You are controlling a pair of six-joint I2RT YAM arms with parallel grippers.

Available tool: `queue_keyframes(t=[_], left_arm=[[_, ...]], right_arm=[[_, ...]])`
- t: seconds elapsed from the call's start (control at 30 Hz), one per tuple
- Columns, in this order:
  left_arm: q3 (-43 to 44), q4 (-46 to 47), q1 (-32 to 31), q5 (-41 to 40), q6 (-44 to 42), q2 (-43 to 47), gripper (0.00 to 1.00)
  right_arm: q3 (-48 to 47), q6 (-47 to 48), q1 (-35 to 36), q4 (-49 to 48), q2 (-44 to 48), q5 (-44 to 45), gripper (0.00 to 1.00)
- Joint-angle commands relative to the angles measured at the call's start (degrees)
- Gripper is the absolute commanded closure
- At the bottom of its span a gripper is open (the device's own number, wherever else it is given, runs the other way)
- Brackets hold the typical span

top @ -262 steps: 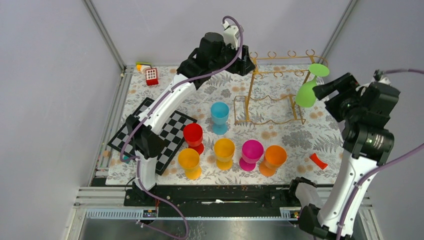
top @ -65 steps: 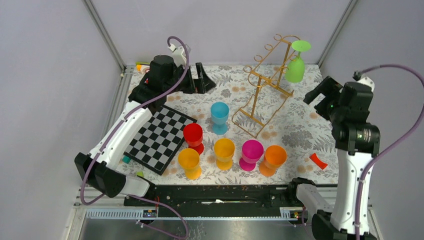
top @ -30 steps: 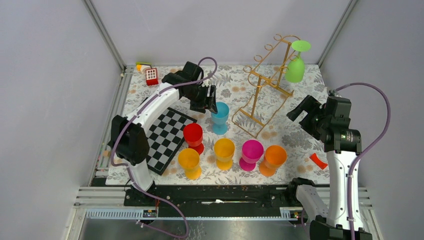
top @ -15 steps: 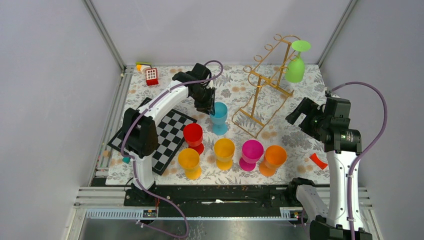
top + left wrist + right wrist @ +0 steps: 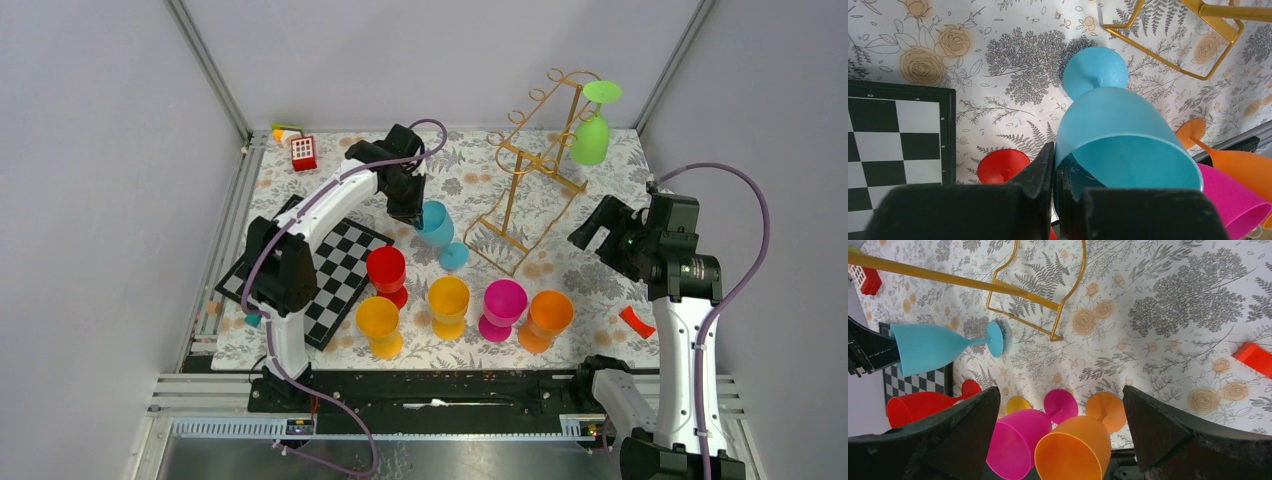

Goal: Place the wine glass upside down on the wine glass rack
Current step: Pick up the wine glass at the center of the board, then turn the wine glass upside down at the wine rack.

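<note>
1. The black-and-white chequered board (image 5: 335, 272) is lying at the left edge of the floral mat (image 5: 600, 275), with the left arm (image 5: 320, 215) covering part of it.
2. The left gripper (image 5: 413, 208) is pinching the rim of the blue plastic wine glass (image 5: 436, 224), one finger inside the bowl and one outside. The glass is tilting, foot towards the rack.
3. A red plastic glass (image 5: 1003, 167) is showing only its foot past those fingers.
4. The tall gold wire wine glass rack (image 5: 528, 165) is standing just right of the blue foot, apart from it. A green plastic wine glass (image 5: 590, 138) is hanging upside down at its far end.
5. The right gripper (image 5: 595, 225) is hovering over bare mat, fingers spread wide, holding nothing.
</note>
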State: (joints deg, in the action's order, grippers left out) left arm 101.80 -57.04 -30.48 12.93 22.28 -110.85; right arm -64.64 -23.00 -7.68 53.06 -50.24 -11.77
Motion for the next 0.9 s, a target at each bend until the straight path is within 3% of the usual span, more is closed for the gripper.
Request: queue_keyframes(t=[0.0,0.27,0.43,0.7,0.87], left_arm=[[4.4,-0.9,-0.1,-2.7,-0.4,1.8,0.99],[7.4,-4.3,-0.5,-9.3,-5.6,6.2,1.00],[7.8,-4.0,-0.5,-12.3,-8.3,11.8,1.00],[5.9,2.0,-0.4,-19.8,-8.9,21.9,1.00],[4.6,7.8,-0.4,-21.0,-7.6,26.4,1.00]], right_arm=[[0.0,-1.0,-0.2,-1.2,-0.3,-3.1,0.00],[-0.6,-2.5,-0.2,-0.9,0.0,-4.1,0.01],[-5.9,-5.4,-0.2,0.4,-1.9,-7.1,0.00],[-13.7,-8.7,-0.2,1.8,-3.2,-8.0,0.01],[-24.5,-6.3,-0.2,7.5,-6.8,-6.5,0.01]])
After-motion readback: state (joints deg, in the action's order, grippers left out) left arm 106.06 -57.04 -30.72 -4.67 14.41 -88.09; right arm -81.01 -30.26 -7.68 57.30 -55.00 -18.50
